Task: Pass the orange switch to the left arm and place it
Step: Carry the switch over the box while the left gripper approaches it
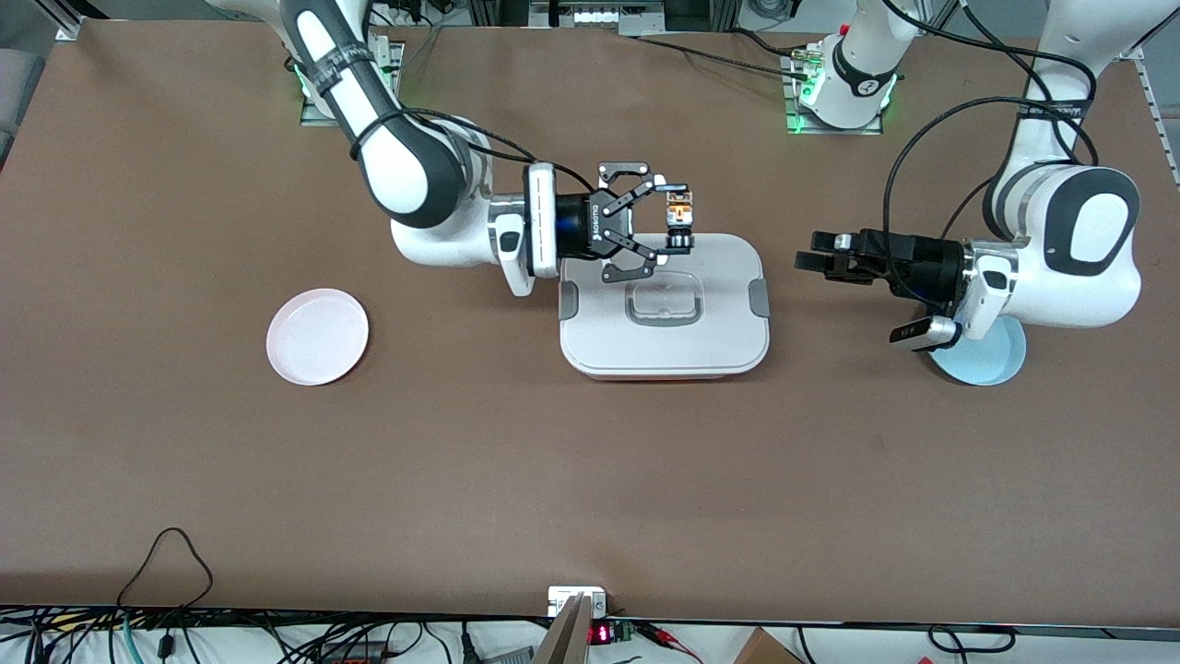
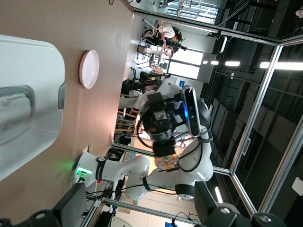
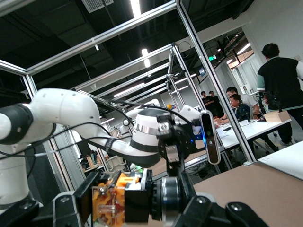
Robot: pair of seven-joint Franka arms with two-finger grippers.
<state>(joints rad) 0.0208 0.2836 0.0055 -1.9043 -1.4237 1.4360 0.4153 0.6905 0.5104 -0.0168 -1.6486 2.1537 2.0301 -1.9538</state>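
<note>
Right claw [image 1: 679,219] pinches the orange switch [image 1: 679,214] over the box [image 1: 664,309]; left claw [image 1: 811,254], wide open, hovers beside the box.

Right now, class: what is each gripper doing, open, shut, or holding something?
Right gripper: shut on the orange switch, over the box.
Left gripper: fingers wide open, holding nothing, over bare table beside the box.

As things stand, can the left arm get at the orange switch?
Probably yes. The right gripper holds the orange switch up over the box, and the left gripper faces it from beside the box with only open air between them.
</note>
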